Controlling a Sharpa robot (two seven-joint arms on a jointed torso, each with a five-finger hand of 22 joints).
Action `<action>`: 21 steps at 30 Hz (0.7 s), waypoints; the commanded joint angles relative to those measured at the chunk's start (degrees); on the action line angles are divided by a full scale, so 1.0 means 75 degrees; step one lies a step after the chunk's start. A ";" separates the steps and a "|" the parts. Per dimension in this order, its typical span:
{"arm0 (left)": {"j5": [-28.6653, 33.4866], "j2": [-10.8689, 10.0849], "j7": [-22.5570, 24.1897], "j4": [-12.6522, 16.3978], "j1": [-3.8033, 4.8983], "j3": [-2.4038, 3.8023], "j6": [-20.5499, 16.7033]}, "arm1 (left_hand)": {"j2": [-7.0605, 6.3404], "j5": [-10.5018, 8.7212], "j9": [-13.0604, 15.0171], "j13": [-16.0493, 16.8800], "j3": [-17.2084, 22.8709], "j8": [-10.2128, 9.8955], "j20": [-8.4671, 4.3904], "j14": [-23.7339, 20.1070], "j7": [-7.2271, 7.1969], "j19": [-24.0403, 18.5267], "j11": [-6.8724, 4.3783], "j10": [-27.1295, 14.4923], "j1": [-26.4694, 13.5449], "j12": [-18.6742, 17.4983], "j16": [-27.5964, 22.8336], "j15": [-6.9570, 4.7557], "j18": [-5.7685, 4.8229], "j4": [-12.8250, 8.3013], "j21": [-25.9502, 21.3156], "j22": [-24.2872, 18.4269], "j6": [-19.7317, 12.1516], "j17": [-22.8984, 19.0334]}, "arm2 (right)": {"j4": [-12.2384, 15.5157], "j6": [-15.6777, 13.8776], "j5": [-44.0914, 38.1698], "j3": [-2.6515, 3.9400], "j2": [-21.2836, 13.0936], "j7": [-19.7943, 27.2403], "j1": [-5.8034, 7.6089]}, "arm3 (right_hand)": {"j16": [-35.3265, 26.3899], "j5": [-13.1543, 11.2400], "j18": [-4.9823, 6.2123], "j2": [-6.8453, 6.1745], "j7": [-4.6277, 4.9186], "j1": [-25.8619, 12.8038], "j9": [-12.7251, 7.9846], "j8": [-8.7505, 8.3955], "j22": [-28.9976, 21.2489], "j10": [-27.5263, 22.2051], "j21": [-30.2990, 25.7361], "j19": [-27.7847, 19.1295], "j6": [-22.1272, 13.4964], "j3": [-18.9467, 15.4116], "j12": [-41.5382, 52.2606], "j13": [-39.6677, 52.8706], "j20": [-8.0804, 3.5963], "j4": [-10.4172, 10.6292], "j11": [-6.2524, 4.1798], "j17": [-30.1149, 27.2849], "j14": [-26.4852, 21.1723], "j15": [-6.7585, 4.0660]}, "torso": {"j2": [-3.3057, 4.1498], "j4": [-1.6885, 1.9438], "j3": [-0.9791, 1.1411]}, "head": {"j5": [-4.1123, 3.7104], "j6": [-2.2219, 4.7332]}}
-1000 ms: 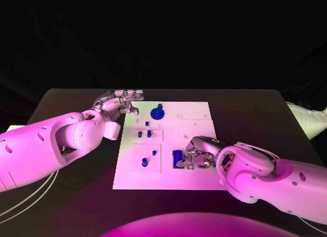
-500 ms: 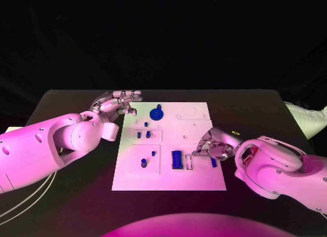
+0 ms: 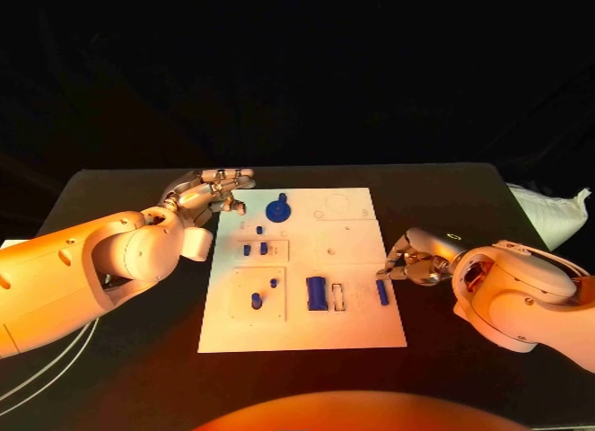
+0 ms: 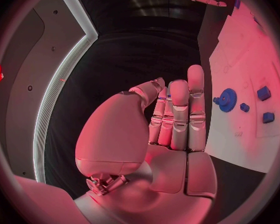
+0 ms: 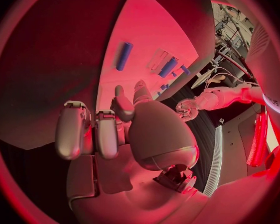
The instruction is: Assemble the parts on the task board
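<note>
- Task board (image 3: pixel 326 269): white plate lying flat at centre of black desk (image 3: pixel 466 197).
- Parts: blue gear (image 3: pixel 279 212) near board's far edge; blue block (image 3: pixel 318 294) lying in near-right section; slim blue pin (image 3: pixel 381 292) lying just beside board's right edge; smaller blue pieces in left-hand recesses.
- Left hand (image 3: pixel 209 191): at board's far-left corner, fingers extended close together, holding nothing.
- Right hand (image 3: pixel 415 256): at board's right edge, just beyond pin, fingers curled in, nothing visibly held.
</note>
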 commanded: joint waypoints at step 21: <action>-0.0020 -0.0012 0.0028 0.0014 -0.0007 -0.0006 0.0155 | 0.0052 -0.0007 -0.0009 0.0011 -0.0018 0.0031 0.0006 -0.0049 0.0023 -0.0056 -0.0002 -0.0066 0.0026 0.0051 -0.0028 0.0011 0.0085 -0.0042 -0.0033 -0.0008 -0.0041 -0.0010 | -0.0359 0.1006 -0.1186 -0.0024 0.0452 -0.0100 -0.0397 | -0.0034 0.0015 0.0018 -0.0065 -0.0084 0.0048 0.0015 -0.0001 0.0003 -0.0010 -0.0017 -0.0006 0.0322 0.0028 -0.0124 -0.0051 0.0015 0.0076 -0.0085 0.0632 0.0536 -0.0011 | 0.0004 0.0001 -0.0007 | -0.0027 -0.0037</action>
